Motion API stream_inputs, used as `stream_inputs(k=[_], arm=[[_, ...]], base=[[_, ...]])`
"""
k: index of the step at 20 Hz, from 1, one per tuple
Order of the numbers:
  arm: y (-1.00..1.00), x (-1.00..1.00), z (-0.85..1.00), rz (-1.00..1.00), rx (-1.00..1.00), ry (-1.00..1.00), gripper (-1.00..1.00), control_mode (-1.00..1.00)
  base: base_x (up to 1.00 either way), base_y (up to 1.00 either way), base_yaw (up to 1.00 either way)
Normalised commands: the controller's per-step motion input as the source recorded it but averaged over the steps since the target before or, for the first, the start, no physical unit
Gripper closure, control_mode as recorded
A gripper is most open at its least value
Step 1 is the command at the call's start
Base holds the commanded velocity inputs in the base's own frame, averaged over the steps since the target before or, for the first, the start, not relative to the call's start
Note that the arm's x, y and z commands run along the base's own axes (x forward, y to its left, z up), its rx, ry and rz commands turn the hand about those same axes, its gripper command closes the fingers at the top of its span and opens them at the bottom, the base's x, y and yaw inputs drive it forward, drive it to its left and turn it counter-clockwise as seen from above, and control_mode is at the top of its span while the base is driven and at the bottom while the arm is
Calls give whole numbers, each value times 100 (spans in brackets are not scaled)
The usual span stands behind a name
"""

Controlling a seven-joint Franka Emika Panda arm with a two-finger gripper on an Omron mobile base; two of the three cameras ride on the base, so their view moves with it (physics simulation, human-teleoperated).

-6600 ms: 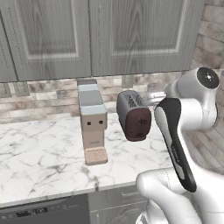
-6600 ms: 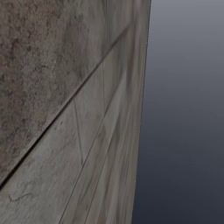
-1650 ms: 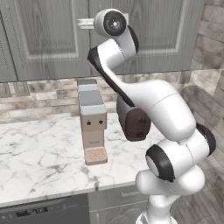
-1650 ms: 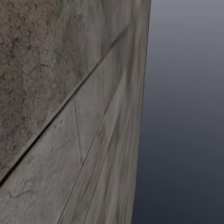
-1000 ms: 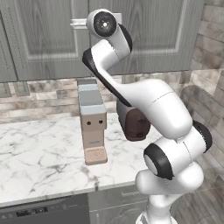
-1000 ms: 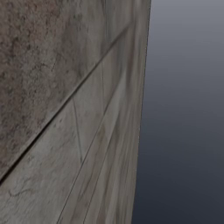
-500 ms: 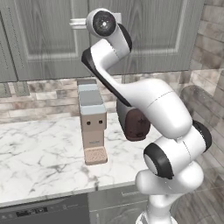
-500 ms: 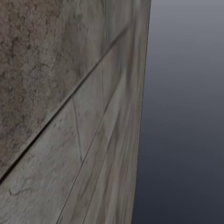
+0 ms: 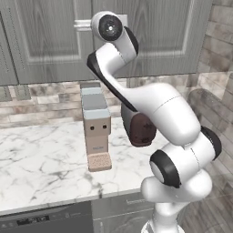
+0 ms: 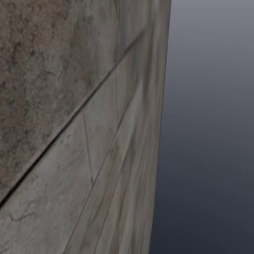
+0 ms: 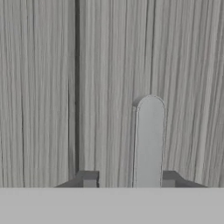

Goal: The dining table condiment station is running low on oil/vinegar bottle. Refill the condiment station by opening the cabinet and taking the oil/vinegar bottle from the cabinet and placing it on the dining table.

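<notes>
Raised since the earlier frame, the gripper (image 11: 129, 178) is facing the shut cabinet (image 9: 50, 41), fingers partly spread and straddling the handle (image 11: 149, 140), whose long axis is running upright between them.

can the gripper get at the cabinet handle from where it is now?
Probably yes. In the hand view the handle stands between the fingertips of the gripper, nearer the right one, jaws apart. Cabinet doors are shut.
</notes>
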Motion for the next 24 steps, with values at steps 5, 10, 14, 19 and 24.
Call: stream_inputs(k=[5, 10, 14, 19, 24], arm=[[-1, 20, -11, 2, 3, -4, 100, -100], [-1, 18, -2, 3, 2, -1, 100, -100], [0, 30, 0, 1, 0, 0, 100, -100], [2, 10, -8, 0, -1, 4, 100, -100], [1, -63, -13, 0, -1, 0, 100, -100]], base=[[0, 0, 0], [0, 0, 0], [0, 0, 0], [0, 0, 0], [0, 0, 0]])
